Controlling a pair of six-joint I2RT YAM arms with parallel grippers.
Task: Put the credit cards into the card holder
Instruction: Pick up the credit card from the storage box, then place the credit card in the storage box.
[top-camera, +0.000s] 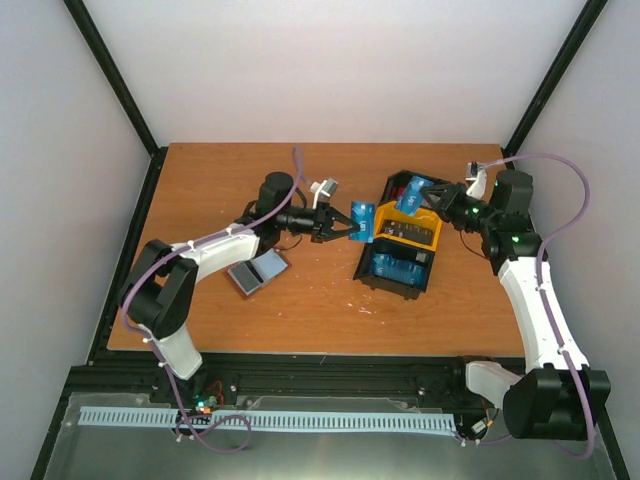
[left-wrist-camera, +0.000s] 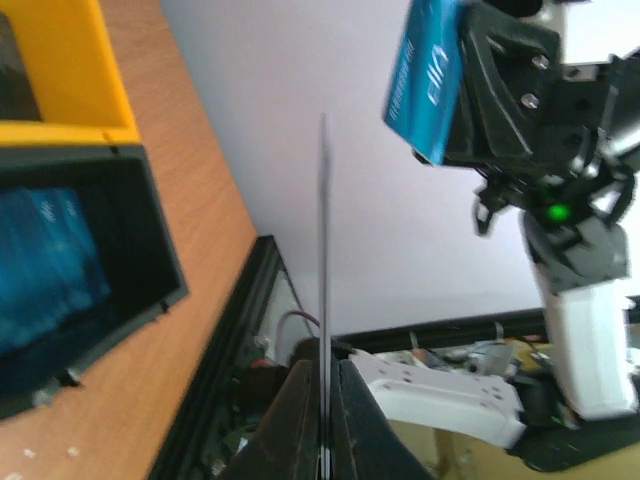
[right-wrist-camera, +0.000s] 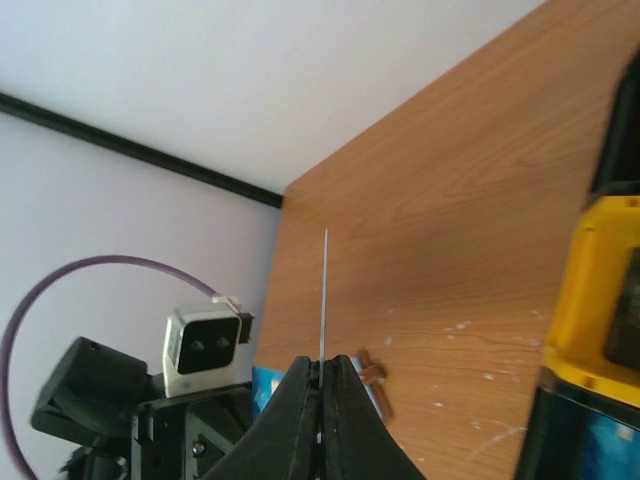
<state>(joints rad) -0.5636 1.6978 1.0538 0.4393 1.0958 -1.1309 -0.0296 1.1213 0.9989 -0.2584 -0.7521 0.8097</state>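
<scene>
Facing inward — left tool (top-camera: 347, 224) pinches card (top-camera: 362, 221) | right tool (top-camera: 425, 200): second card (top-camera: 409, 190)

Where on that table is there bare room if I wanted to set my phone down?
Bare wood runs along the far edge of the table, behind the left arm, and along the near edge, in front of the card holder and the trays. It is crowded mid-table: the left gripper and right gripper each hold a blue card by the trays.
</scene>
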